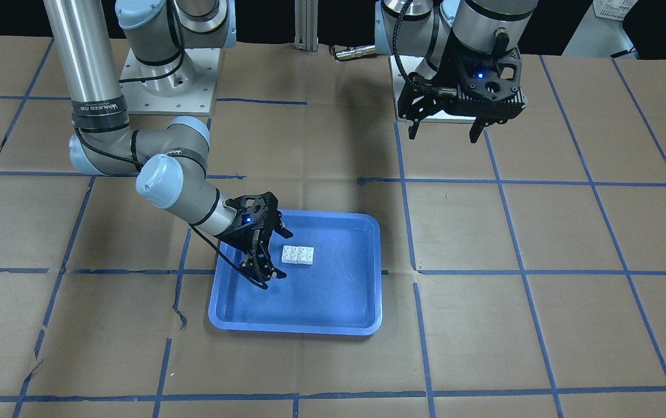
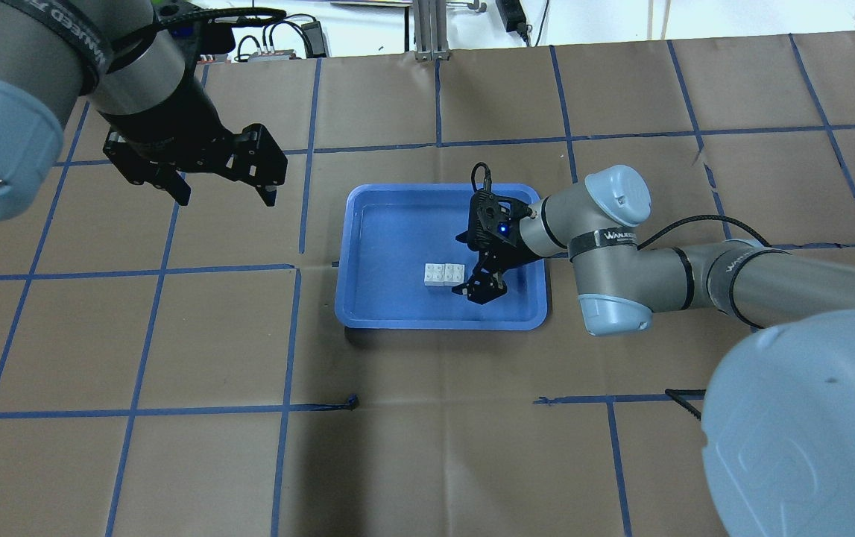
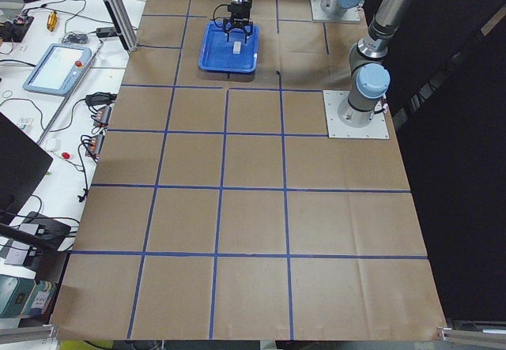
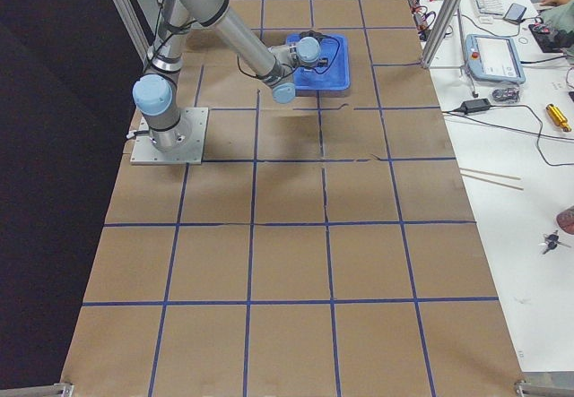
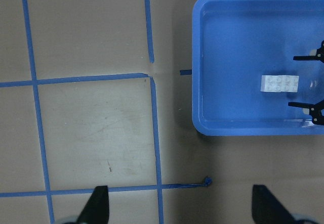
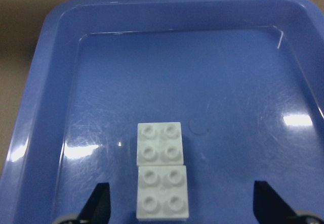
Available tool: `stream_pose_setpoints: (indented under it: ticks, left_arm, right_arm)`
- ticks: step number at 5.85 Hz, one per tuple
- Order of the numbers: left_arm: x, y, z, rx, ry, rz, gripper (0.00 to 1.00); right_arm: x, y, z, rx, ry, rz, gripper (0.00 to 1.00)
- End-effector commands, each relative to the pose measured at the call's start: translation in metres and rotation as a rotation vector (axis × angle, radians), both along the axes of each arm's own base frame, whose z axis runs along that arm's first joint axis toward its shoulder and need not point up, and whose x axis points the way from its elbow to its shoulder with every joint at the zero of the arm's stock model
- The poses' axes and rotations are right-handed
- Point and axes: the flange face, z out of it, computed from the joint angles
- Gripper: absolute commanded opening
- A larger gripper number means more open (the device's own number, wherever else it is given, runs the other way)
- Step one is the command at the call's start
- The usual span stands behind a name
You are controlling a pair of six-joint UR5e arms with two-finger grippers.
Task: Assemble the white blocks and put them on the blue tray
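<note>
Two white blocks (image 1: 298, 254) lie side by side and touching, studs up, on the floor of the blue tray (image 1: 295, 328). They also show in the overhead view (image 2: 444, 274), the left wrist view (image 5: 280, 83) and the right wrist view (image 6: 161, 176). My right gripper (image 1: 284, 255) is open and empty, low inside the tray (image 2: 434, 322), with its fingers (image 6: 98, 204) either side of the near block's end. My left gripper (image 2: 226, 200) is open and empty, held high over the table, away from the tray (image 5: 197, 82).
The table is brown paper with a blue tape grid. The arm base plates (image 1: 170, 87) and an aluminium post (image 2: 427, 30) stand at its edges. A side bench with a tablet (image 4: 491, 56) and cables lies beyond the table.
</note>
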Motion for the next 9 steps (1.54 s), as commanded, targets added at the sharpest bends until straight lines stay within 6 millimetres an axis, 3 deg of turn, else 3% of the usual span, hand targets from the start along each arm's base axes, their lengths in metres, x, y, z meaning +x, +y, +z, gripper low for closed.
stream_pose_setpoints:
  ticks: [1,3,5,6,9]
  left_arm:
    - [0.0,0.0,0.0,0.0,0.0,0.0,0.99]
    - [0.001,-0.001,0.0,-0.003,0.001,0.002,0.99]
    - [0.001,-0.001,0.001,-0.006,0.002,0.002,0.99]
    - [0.001,-0.001,0.001,-0.006,0.002,0.002,0.99]
    - [0.001,-0.001,0.001,-0.006,0.0,-0.001,0.99]
  right_arm:
    - [-0.004,-0.017,0.021,0.053,0.029,-0.076,0.99]
    - [-0.016,-0.051,0.077,0.2,0.186,-0.25,0.99]
    - [-0.034,-0.084,0.136,0.357,0.355,-0.642,1.0]
    - [-0.041,-0.085,0.161,0.449,0.402,-0.831,1.0]
    - [-0.062,-0.045,0.259,0.692,0.488,-1.325,1.0]
